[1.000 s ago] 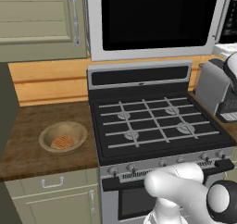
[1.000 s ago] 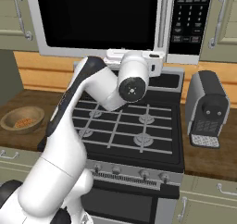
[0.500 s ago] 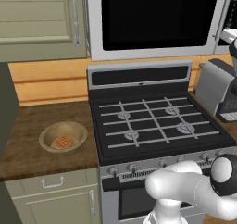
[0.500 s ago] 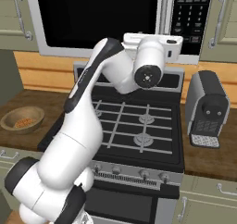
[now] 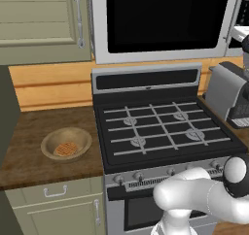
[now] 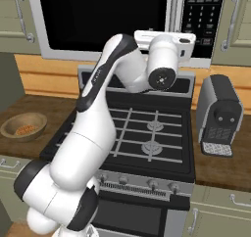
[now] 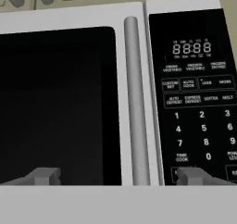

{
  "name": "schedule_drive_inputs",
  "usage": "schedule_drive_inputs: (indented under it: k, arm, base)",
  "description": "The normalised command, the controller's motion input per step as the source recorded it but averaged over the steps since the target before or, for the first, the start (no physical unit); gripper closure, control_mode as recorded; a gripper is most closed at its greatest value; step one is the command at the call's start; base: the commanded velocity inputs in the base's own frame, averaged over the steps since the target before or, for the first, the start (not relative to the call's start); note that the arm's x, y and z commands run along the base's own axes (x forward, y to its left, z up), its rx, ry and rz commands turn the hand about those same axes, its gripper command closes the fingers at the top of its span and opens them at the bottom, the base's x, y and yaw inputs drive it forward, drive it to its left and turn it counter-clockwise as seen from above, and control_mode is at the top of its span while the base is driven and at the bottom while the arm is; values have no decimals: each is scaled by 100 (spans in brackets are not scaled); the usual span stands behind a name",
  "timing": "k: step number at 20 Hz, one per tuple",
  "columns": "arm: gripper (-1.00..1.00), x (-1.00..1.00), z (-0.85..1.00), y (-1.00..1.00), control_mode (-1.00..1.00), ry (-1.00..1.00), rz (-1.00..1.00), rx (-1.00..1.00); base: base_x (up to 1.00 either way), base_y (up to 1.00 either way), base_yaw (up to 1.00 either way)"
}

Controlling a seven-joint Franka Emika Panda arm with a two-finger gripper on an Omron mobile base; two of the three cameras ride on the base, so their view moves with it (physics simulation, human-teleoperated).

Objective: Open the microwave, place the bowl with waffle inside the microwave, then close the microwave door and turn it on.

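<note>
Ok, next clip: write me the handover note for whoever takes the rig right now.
Pincer: open, empty, raised in front of the microwave door, fingertips lined up to either side of its bar handle but still short of it.
Microwave: shut, above the stove.
Bowl with waffle inside: on the counter left of the stove.
Under way: approach to the door.
Left: open the door, load the bowl, close, start.

Glossy white Franka arm [image 6: 105,133], chunky and rounded all over.
Fat tube-shaped links, dark grey bands at the joints, round dark cap with a small centre dot on the wrist, two small grey finger tips [image 7: 45,176].
</note>
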Motion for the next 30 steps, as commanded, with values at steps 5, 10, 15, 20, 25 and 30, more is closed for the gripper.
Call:
schedule_drive_inputs:
  k: [5, 10, 15, 20, 25, 30]
  arm:
    - [-100, 19, 0, 6, -100, -13, 0, 2]
    - [-100, 41, 0, 7, -100, 4, 3, -2]
    - [-100, 53, 21, -17, -100, 5, 4, 0]
    - [-100, 31, 14, -26, -100, 0, 3, 2]
    - [-100, 18, 5, -13, -100, -1, 6, 4]
    - [-100, 8, 0, 24, -100, 0, 1, 1]
  base:
    - [0, 0, 0]
    - [0, 0, 0]
    - [0, 0, 0]
    - [0, 0, 0]
    - [0, 0, 0]
    - [0, 0, 0]
